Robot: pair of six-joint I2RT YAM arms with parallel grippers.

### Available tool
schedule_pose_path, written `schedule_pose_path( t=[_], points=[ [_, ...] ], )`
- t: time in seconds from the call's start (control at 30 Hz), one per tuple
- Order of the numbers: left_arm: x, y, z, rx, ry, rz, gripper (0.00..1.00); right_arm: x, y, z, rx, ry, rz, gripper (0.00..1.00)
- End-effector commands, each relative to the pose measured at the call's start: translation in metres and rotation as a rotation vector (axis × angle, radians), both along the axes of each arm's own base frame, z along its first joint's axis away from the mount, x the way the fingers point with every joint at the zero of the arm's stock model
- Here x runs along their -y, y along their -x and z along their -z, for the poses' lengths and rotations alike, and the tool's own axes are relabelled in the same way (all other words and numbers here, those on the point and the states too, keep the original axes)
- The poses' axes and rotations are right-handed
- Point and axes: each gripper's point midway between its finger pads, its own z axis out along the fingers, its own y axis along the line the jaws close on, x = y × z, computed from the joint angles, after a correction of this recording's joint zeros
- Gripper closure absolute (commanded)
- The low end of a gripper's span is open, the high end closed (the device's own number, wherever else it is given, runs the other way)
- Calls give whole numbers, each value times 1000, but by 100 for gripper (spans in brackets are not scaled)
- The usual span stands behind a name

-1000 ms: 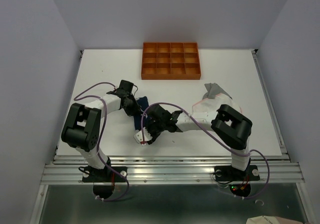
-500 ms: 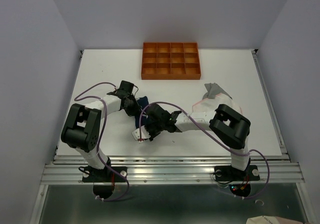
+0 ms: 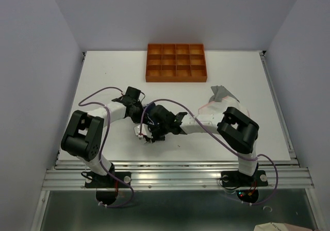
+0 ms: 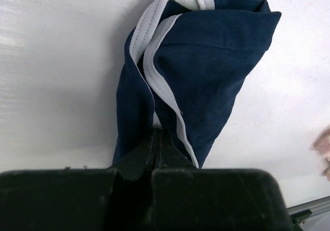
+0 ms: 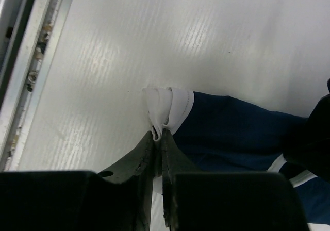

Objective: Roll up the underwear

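The navy blue underwear (image 4: 206,71) with white trim lies bunched on the white table, stretched between both grippers. My left gripper (image 4: 157,138) is shut on its near navy edge. My right gripper (image 5: 161,134) is shut on the folded white waistband (image 5: 167,104), with the navy cloth (image 5: 242,133) trailing off to the right. From above, the two grippers (image 3: 138,111) (image 3: 146,134) meet left of centre and largely hide the garment. The grey underwear (image 3: 221,93) and the thin pale pink one (image 3: 205,106) lie to the right, beside the right arm.
An orange tray (image 3: 176,62) with several compartments stands at the back of the table. The metal rail (image 5: 28,71) of the table's near edge runs close to the right gripper. A bit of pink cloth (image 4: 324,144) shows at the left wrist view's right edge.
My right gripper has shut on the white waistband. The left gripper stayed shut on the cloth and shifted slightly.
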Motion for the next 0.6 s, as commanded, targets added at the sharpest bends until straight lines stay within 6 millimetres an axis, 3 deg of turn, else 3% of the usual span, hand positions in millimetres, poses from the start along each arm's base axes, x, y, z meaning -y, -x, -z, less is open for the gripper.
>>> schedule_pose_path(
  t=[0.0,0.2,0.3,0.57],
  points=[
    [-6,16,5,-21,-35,23,100,-6,11,-40,-183,-51,45,99],
    [-1,20,1,-9,-30,44,100,-1,6,-65,-474,-75,61,99],
    [3,24,-1,2,-34,70,100,2,4,-67,-572,-75,55,99],
    [8,27,-1,6,-45,79,100,5,-12,-71,-655,-79,118,99]
  ],
)
